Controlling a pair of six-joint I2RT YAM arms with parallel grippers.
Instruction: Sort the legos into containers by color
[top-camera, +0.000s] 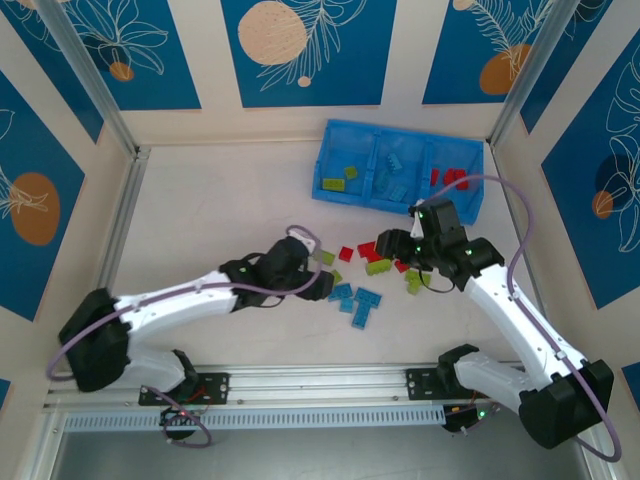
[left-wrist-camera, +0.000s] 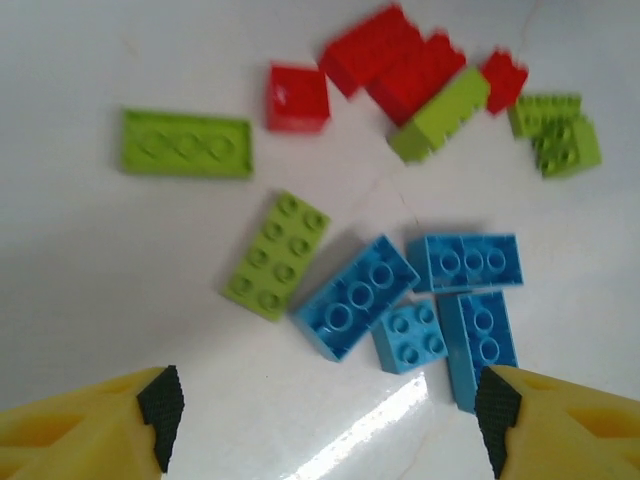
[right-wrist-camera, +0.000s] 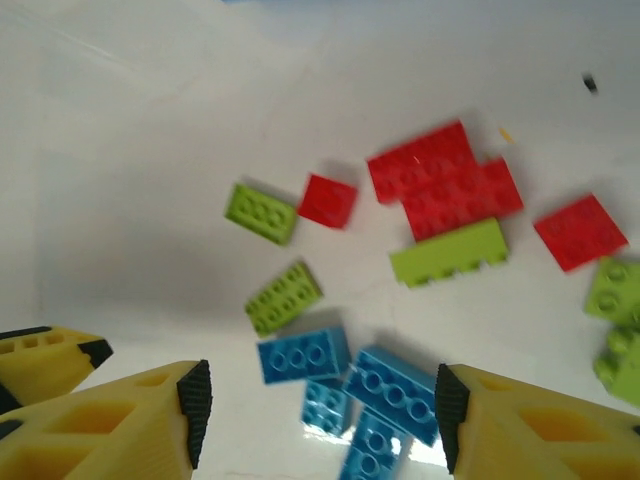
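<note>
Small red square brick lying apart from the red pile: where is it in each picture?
Top external: small red square brick mid-table, above the light blue bricks.
Left wrist: top centre, left of the red pile.
Right wrist: centre, left of the red pile.
Shared landmark: the light blue bricks, below it in every view.

Small studded plastic bricks in lime green, red and light blue (left-wrist-camera: 355, 295): smooth, moulded, faintly glossy. Bright blue rectangular plastic tray (top-camera: 360, 199): smooth, low sheen; white tabletop (left-wrist-camera: 90, 290): smooth, shiny enough to carry glare streaks. Silver ribbed metal rail (top-camera: 320, 381) along the near edge: dull satin finish.
</note>
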